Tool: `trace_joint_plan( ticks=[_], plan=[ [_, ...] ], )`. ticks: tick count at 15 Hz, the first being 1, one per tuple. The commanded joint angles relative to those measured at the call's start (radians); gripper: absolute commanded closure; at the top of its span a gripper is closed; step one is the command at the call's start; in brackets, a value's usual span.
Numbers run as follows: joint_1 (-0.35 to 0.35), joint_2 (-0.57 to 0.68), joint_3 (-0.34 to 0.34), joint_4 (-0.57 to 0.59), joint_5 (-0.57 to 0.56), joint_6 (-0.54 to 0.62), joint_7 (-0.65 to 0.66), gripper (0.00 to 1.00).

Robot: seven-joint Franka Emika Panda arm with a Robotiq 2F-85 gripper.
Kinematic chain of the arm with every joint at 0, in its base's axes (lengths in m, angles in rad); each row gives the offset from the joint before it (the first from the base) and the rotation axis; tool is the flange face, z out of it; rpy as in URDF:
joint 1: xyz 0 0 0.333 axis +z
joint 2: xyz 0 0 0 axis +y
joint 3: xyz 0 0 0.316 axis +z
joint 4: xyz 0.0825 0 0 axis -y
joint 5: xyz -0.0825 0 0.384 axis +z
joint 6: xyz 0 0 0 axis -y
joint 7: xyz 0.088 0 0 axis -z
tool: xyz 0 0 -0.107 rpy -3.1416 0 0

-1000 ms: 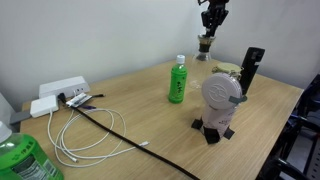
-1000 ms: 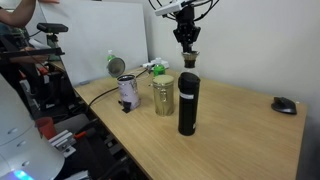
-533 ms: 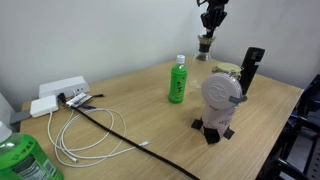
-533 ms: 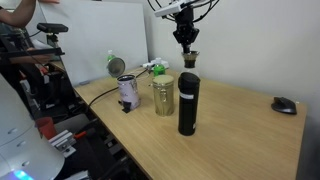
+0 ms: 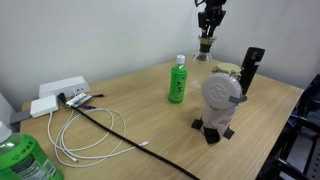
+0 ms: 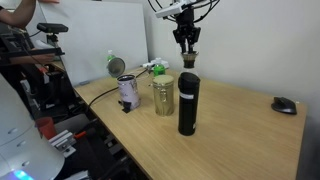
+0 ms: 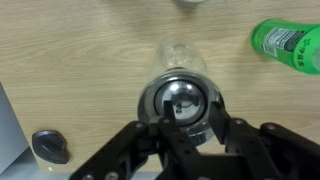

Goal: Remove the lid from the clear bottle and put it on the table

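Observation:
The clear bottle [image 5: 205,48] with its dark brownish upper part stands upright at the far edge of the table [image 5: 140,115]; it also shows in the other exterior view [image 6: 189,62]. My gripper [image 5: 209,30] [image 6: 187,43] hangs straight above its neck. In the wrist view I look down on the bottle [image 7: 183,58], its shiny round top between my fingers. My gripper [image 7: 183,108] is narrowed around the lid [image 7: 177,108], the shiny round top of the bottle.
A green bottle [image 5: 177,80] [image 7: 290,42] stands nearby. A black flask [image 6: 187,103], a gold can [image 6: 163,95] and a pale pink can [image 6: 127,92] stand in front. A white rectangular device [image 5: 222,96], cables [image 5: 90,125], a power strip [image 5: 58,93] and a mouse [image 6: 285,104] lie around.
My gripper has stayed at the same height above the bottle's neck. The bottle and the other things have not moved.

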Motion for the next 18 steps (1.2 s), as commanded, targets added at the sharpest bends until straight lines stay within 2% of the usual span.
trace_joint_plan(
  ticks=[1,7,8,9,10,18],
  plan=[
    [-0.007,0.024,0.004,0.021,0.012,0.005,-0.017,0.67],
    [-0.011,0.033,-0.002,0.020,0.011,0.003,-0.015,0.69],
    [-0.011,0.034,-0.003,0.019,0.010,0.003,-0.015,0.78],
    [-0.011,0.034,-0.003,0.019,0.010,0.004,-0.014,0.94],
    [-0.011,0.033,-0.004,0.019,0.009,0.005,-0.014,0.99],
    [-0.011,0.024,-0.009,0.022,-0.001,0.003,-0.003,0.99]
  ],
)
